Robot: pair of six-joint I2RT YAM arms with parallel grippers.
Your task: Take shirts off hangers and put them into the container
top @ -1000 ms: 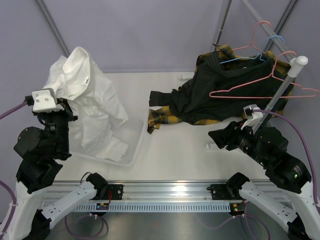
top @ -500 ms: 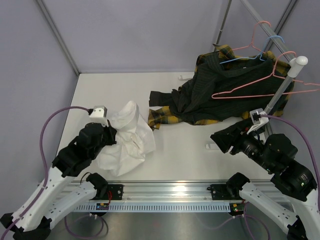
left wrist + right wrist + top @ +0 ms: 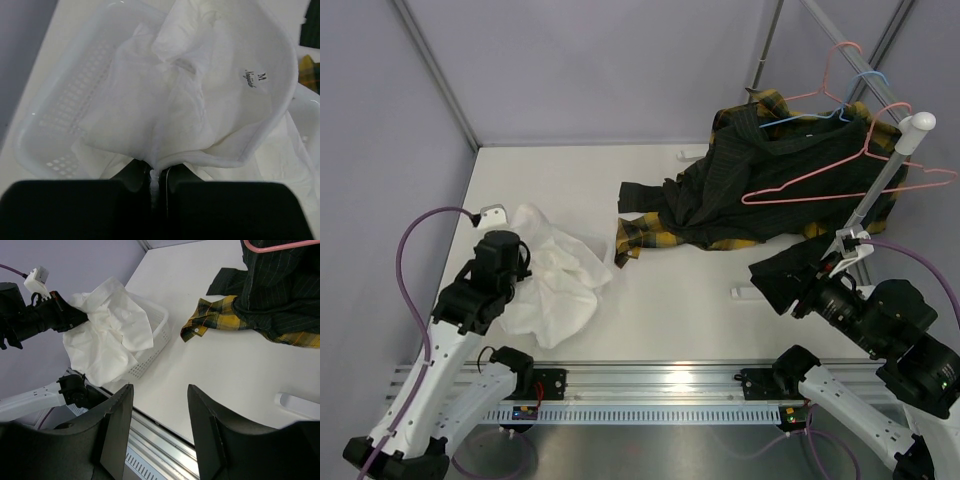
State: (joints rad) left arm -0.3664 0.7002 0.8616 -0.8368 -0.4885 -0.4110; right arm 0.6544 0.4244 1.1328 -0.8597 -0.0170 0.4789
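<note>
White cotton-like cloth: the plain white shirt lies bunched in and over the shallow translucent plastic tub at the near left of the white bench, spilling past the rim on the near side. In the top view the tub is almost wholly covered. Left wrist view: tub wall with lattice holes shows under the cloth; collar label reads "M".

Left jaws: closed on a thin fold of the white shirt, the cloth pinched between the two dark fingers. Left arm leans over the left edge of the heap (its purple cable loops behind).

Black pinstriped shirt is draped at the far right, well apart from the tub, a thin pink wire hanger lying across it. Yellow-and-black plaid shirt lies under it, one sleeve trailing on the bench toward the middle. A light blue wire hanger and a second pink hanger sit at the collars. White metal pole with round knob slants just beside them.

Right jaws: apart, nothing between the fingers, hovering above bare bench at the near right. Small white plastic piece lies near them.
</note>
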